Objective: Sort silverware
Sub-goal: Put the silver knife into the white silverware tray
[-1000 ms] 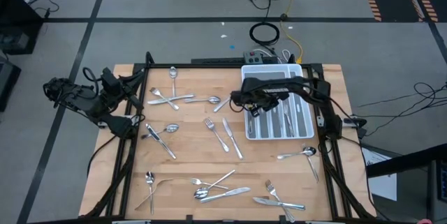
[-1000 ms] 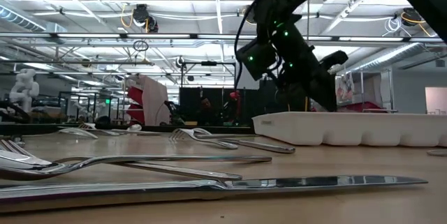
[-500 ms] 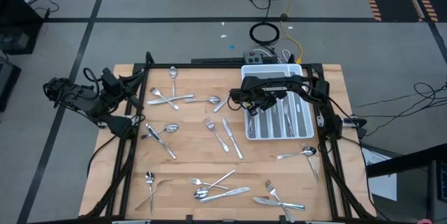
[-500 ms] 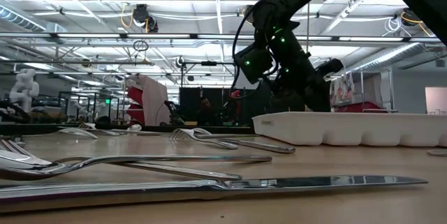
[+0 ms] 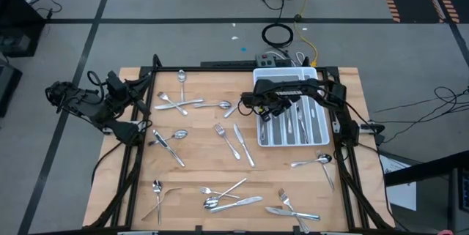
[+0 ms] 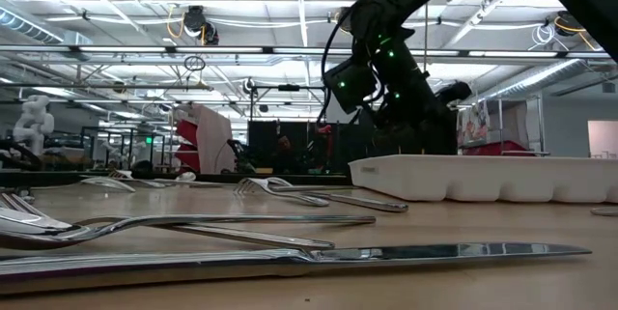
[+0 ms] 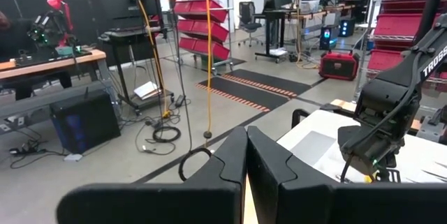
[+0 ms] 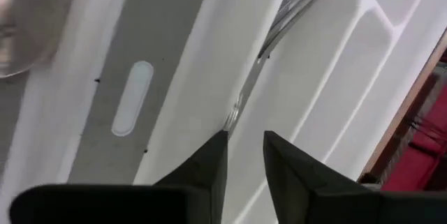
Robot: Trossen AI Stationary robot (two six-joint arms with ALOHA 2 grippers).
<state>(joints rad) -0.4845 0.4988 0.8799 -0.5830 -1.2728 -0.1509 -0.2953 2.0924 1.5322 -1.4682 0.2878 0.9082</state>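
The right gripper [image 5: 268, 112] is parked over a middle compartment of the white tray [image 5: 319, 138], at its far end. In the right wrist view its two dark fingers [image 8: 206, 165] are seen slightly parted, with a narrow gap between them and nothing pinched in it. Just past the fingertips a fork [image 8: 279, 28] is seen lying in that compartment, tines pointed away from the gripper and the handle end running down toward the gap, though whether it's being touched can't be made out. More silverware is seen in the tray's other compartments [image 5: 299, 124], to the right of the gripper.

The left gripper [image 5: 141, 128] is held back at the left edge of the wooden table [image 5: 205, 163], fingers [image 7: 230, 165] pressed together and nothing carried.

The rest of the loose silverware is spread across the table to the left of the right gripper and nearer the front: a fork and knife pair [image 5: 236, 141] just left of the tray, spoons [image 5: 220, 105] toward the far left, a spoon [image 5: 314, 162] just below the tray, and a heap of pieces [image 5: 233, 197] along the front edge. From the low view, a knife [image 6: 319, 254] is seen closest up.
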